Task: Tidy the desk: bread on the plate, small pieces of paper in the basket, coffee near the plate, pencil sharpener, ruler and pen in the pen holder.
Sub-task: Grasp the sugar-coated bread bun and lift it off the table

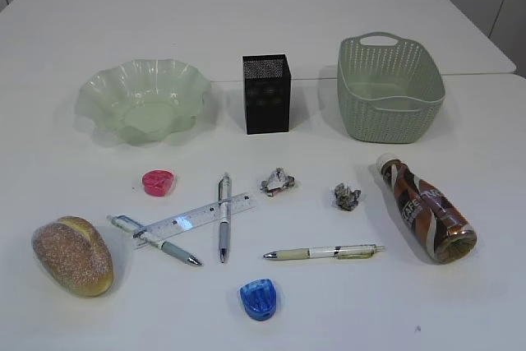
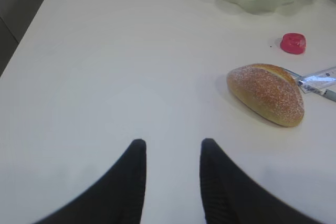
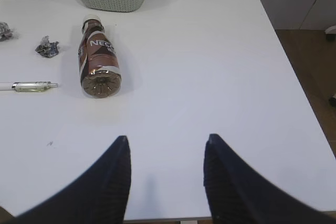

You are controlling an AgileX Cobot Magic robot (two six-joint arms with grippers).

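Both end effectors, left [image 2: 170, 153] and right [image 3: 165, 150], apart, empty. Bread [image 2: 266, 93] looks soft, light: I'd grip gently across its narrow middle.

coffee [image 3: 98, 52] lying flat; hand [image 3: 167, 148] empty, parted

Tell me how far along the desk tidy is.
Nothing is done or in hand: both grippers, left and right, hover open and empty. Left: bread to plate, paper balls to basket, coffee lying flat, pens, ruler, sharpeners outside pen holder.
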